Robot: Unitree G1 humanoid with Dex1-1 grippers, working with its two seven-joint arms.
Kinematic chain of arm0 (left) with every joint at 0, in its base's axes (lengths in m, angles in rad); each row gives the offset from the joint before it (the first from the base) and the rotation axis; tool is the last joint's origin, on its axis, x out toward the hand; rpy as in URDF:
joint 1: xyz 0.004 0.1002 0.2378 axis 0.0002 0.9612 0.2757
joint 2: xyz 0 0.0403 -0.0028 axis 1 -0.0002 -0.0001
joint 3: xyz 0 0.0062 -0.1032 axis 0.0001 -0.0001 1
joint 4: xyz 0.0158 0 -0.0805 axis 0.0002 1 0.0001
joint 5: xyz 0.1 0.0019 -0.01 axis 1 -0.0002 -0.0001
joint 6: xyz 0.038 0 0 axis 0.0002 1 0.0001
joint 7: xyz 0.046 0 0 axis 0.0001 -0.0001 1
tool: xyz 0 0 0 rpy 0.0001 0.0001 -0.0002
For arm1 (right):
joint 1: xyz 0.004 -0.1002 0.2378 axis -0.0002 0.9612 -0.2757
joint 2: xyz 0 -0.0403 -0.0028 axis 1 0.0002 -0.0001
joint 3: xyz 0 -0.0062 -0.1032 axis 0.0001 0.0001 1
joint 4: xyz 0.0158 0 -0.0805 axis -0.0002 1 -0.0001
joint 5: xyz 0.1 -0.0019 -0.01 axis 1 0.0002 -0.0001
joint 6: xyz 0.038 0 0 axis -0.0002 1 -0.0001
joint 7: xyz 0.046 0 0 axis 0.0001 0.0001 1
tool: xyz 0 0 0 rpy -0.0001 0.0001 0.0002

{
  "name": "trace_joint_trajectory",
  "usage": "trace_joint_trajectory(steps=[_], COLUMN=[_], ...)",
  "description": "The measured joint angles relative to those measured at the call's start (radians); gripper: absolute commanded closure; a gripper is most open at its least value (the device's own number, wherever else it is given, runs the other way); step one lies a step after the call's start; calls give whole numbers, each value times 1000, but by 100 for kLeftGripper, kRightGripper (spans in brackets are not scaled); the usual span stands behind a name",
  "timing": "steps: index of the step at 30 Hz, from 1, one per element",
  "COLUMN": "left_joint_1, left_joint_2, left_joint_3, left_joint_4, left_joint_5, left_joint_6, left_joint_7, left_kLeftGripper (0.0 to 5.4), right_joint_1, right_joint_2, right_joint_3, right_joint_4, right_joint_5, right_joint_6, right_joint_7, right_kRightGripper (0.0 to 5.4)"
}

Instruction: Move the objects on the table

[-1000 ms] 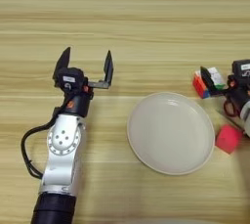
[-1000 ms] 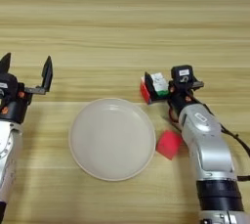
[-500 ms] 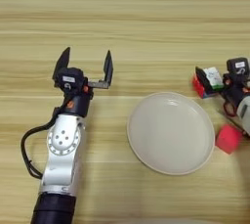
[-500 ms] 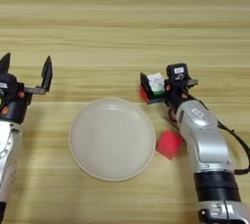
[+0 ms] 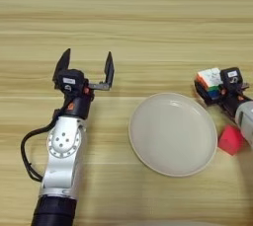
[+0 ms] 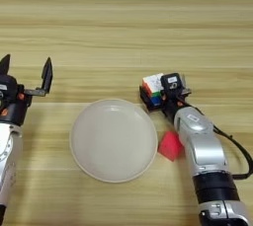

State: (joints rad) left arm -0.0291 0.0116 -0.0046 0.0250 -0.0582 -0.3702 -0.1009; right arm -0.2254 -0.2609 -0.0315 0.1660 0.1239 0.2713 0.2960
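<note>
Bright, even, warm light across the table (image 5: 148, 18), seemingly from overhead. Soft and short shadows only: a faint rim of shade under the plate (image 5: 173, 133) on its near side, a small dark patch beneath the puzzle cube (image 6: 153, 91) just beyond the plate. Mild sheen on the plate's surface, no hard glare. Sharp focus throughout, grain lines crisp. No obvious bending of plank lines toward the edges.

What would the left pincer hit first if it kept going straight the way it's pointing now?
Probably nothing: the left pincer stands open, pointing toward the far side of the light wooden table, and only bare planks show ahead. The round cream plate lies off to its right, out of that line.
</note>
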Motion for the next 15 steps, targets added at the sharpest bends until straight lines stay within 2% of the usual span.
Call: trace_joint_trajectory(steps=[6, 15], left_joint_1=[2, 2], left_joint_2=[0, 0], left_joint_3=[0, 0], left_joint_4=[0, 0], left_joint_5=[0, 0], left_joint_6=[0, 0], left_joint_7=[0, 0], left_kLeftGripper=[0, 0], right_joint_1=[-2, -3], right_joint_2=[-1, -10], right_joint_3=[0, -2], right_joint_4=[15, 15], right_joint_5=[-4, -12], right_joint_6=[-4, -7], right_joint_7=[8, 16], right_kRightGripper=[204, 207])
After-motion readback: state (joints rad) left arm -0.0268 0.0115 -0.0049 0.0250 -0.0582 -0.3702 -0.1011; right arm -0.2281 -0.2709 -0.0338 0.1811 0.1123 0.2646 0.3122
